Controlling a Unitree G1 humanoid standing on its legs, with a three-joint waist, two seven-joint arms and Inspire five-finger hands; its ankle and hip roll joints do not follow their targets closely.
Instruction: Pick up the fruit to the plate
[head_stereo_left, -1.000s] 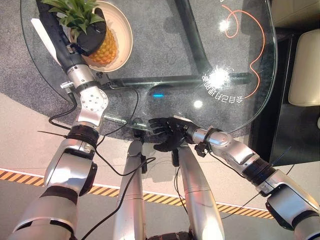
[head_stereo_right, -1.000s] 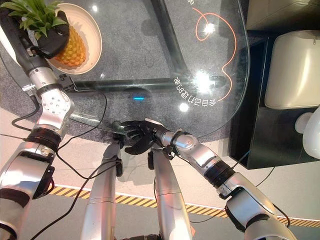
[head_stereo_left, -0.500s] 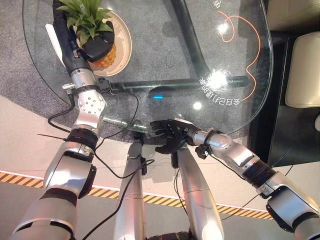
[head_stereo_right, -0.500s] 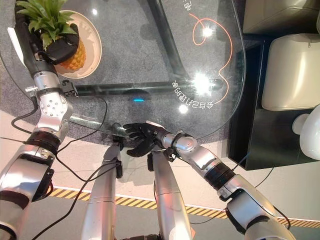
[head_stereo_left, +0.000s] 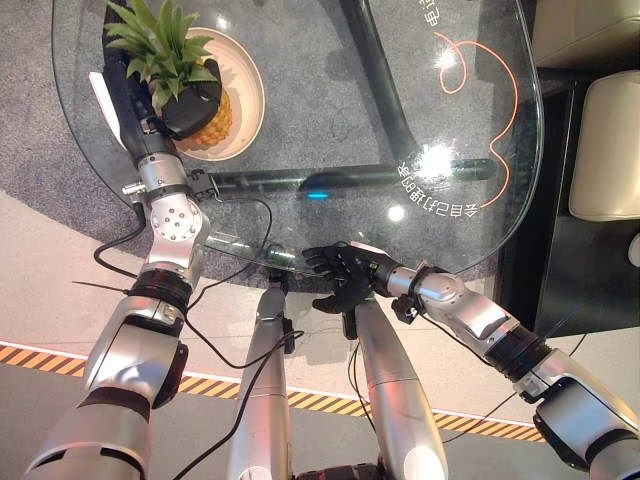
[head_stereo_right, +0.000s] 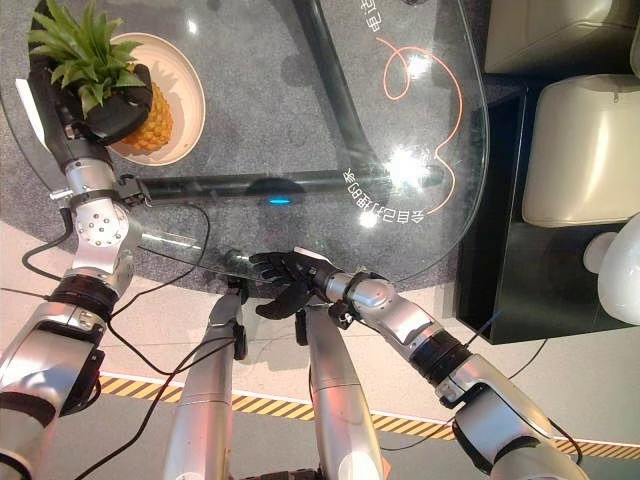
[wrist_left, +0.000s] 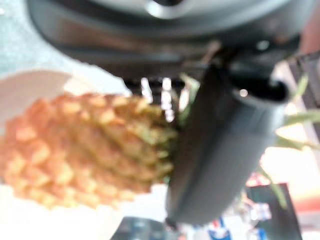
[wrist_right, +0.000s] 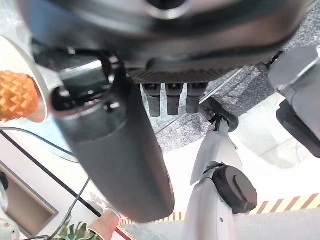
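Left eye view — pineapple (head_stereo_left: 212, 112) in left robot hand (head_stereo_left: 190, 98)

The left hand (head_stereo_left: 190, 103) covers the upper part of the pineapple (head_stereo_left: 212, 117) where body meets crown, so its fingers on the far side are hidden; in the left wrist view the fruit and the thumb (wrist_left: 220, 150) are blurred, and the plate (wrist_left: 30, 90) is cut off by the picture's edge. The right hand (head_stereo_right: 285, 280) is over the near rim of the glass table (head_stereo_right: 300, 130), whether touching it or not is unclear; the cream seat (head_stereo_right: 585, 150) is cut off at the right edge.
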